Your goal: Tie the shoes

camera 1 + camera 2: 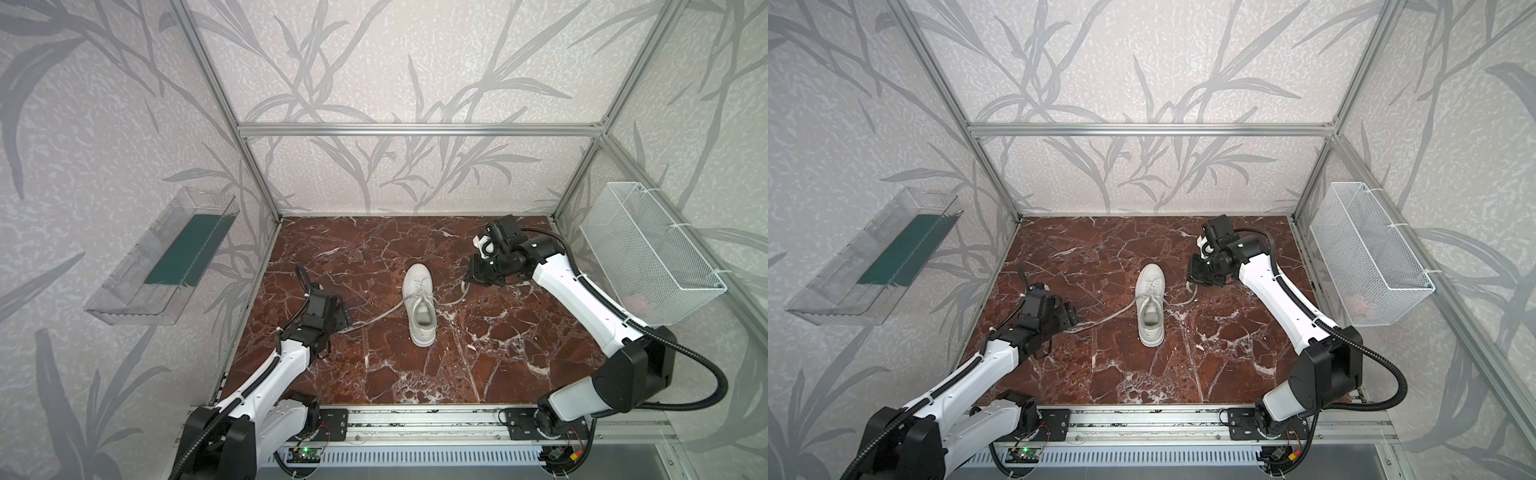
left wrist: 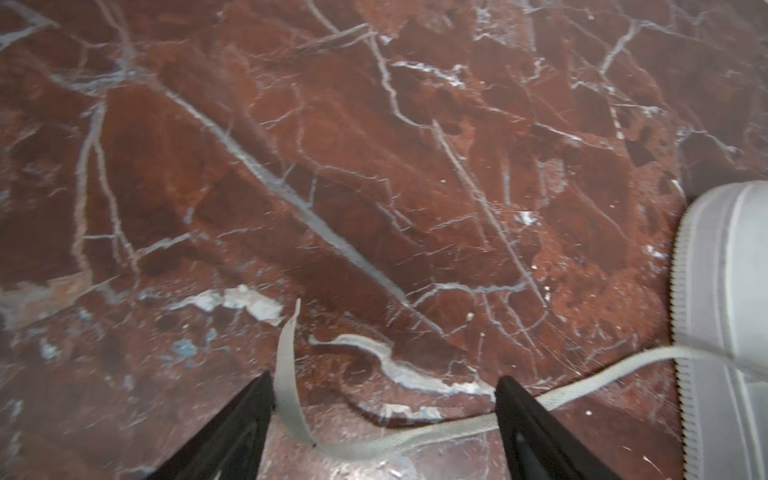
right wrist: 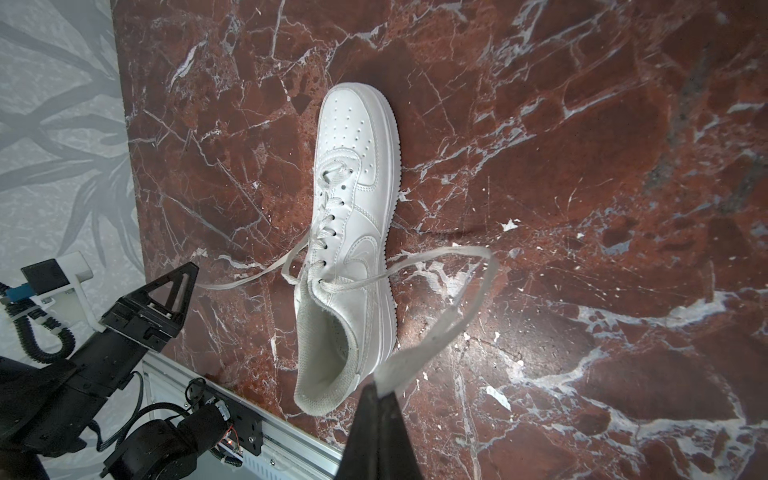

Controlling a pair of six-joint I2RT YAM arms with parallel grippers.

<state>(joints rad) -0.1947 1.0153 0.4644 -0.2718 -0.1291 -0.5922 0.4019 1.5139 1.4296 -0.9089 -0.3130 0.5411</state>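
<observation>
no knot yet, as far as i can see. the white sneaker (image 1: 419,309) sits in the middle of the red marble table (image 1: 374,386), toe pointing far, both laces loose. the left lace (image 1: 374,318) trails out left along the marble and the right lace (image 3: 449,328) arcs off to the right. crossing, looping and tightening all look left to do. the left gripper (image 2: 383,377) is low over the table, jaws wide, with its lace's end lying slack between them, ungripped. the right gripper (image 3: 380,392), lifted at the far right, is pinched on the right lace's tip.
</observation>
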